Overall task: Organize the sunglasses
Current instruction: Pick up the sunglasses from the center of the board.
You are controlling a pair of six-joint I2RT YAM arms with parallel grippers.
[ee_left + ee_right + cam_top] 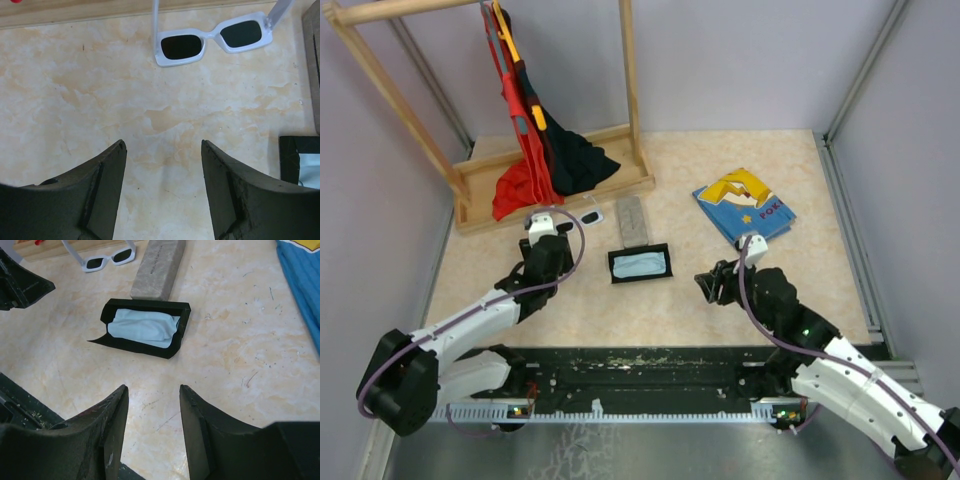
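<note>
**Item:** white-framed sunglasses (215,40), laid flat on the bench (75,100), temples unfolded, just beside the wooden rack base (75,12) and the grey case (159,265).

**Left pincer** (162,150): open and empty, held short of the frame.

**Right pincer** (152,390): open, empty.

**Risk:** the frame could be skidded against the rack base if pinched off-centre.

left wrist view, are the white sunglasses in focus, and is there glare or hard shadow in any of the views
Left wrist: the white sunglasses are sharp, lenses dark, no glare. Right wrist: the open black case and its light-blue cloth are crisp, light even. Top external: soft flat light, no hard shadows, sunglasses tiny there.
</note>
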